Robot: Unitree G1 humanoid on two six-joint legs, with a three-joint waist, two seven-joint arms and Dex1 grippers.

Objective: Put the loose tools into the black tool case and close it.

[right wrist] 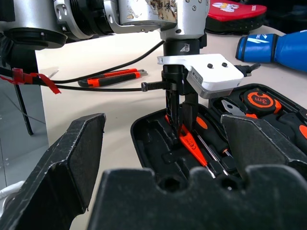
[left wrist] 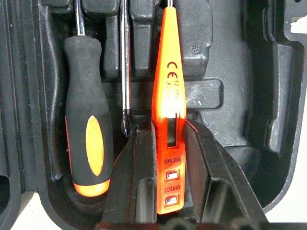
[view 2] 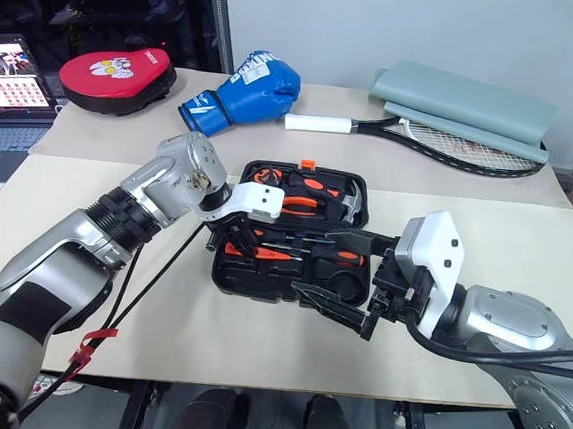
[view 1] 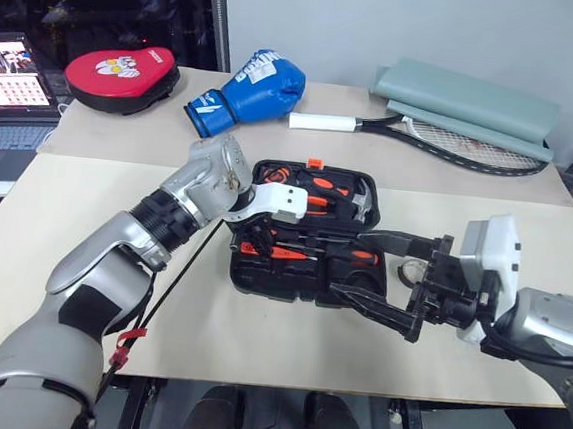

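The left pincer (left wrist: 170, 158) pointed steeply down into the black tool case (view 1: 291, 280), its two black fingers (left wrist: 136, 172) closed narrowly on the small slim orange tester pen (left wrist: 169, 96), which bore printed lettering and two small windows near its butt and lay lengthwise in the case's near half. Just beside the pen in the case lay a bare steel shaft (left wrist: 125, 72), and beyond that a black-and-orange-handled screwdriver (left wrist: 86, 124) seated in its moulded slot. The case stood open and flat on the counter (view 1: 285, 350), its far half holding orange-handled tools and carrying a small orange latch (view 1: 314, 163) on its far edge; the moulded recesses on the side of the pen away from the screwdriver stood unfilled. The right pincer (view 1: 386, 278) hung near the case's right end with its jaws spread wide and nothing between them. An orange-black utility knife (right wrist: 112, 76) lay on the counter on the far side of the case from the right pincer, near a black cable. Bare counter lay in front of the case as far as the counter's near edge. Well behind the case lay a blue boxing glove (view 1: 252, 91), a red pad (view 1: 120, 76) and a racket (view 1: 444, 140).
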